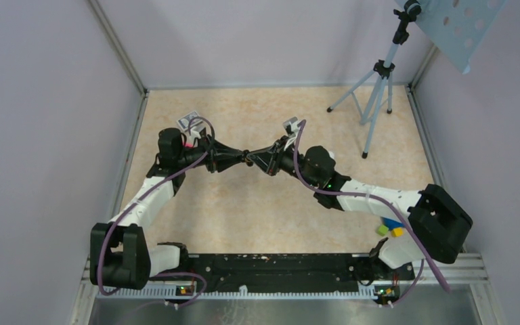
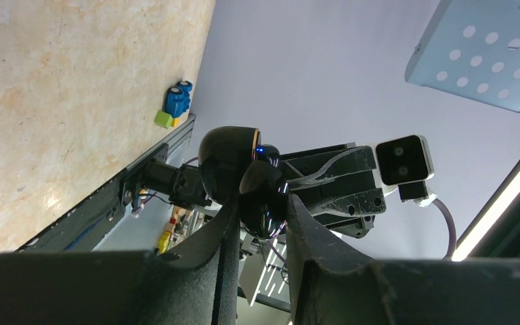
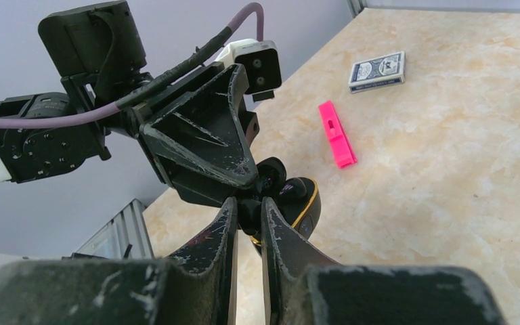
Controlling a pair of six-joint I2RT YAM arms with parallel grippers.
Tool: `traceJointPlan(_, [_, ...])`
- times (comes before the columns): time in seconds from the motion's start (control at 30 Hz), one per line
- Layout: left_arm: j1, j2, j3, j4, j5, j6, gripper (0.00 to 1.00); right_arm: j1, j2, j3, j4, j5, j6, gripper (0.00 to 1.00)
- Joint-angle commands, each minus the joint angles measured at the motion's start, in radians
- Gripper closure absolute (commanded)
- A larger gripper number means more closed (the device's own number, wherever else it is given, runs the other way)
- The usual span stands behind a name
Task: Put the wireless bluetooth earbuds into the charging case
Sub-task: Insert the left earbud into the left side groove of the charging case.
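The charging case (image 2: 263, 196) is glossy black with a gold rim (image 3: 303, 203), not white. Its lid (image 2: 227, 162) stands open. My left gripper (image 2: 261, 206) is shut on the case and holds it in the air over the middle of the table (image 1: 246, 160). My right gripper (image 3: 248, 203) meets it tip to tip (image 1: 255, 160). It is shut on a small black earbud (image 3: 248, 211) right at the case's opening. I cannot tell whether the earbud touches its seat. The other earbud does not show clearly.
A pink stick (image 3: 336, 133) and a blue card deck (image 3: 377, 70) lie on the marbled table (image 1: 277, 203) behind the left arm. A tripod (image 1: 378, 101) stands at the back right. Coloured blocks (image 1: 391, 228) lie by the right arm's base.
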Motion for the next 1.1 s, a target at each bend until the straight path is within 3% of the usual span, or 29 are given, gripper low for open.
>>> traceJointPlan(0.0, [-0.001,-0.017,0.013,0.083,0.045,0.002,1.00,0.006,0.025,0.028,-0.053,-0.052,-0.036,0.99])
traceJointPlan(1.07, [-0.001,-0.025,-0.006,0.113,0.037,-0.012,1.00,0.007,-0.018,-0.030,-0.100,-0.029,-0.067,0.98])
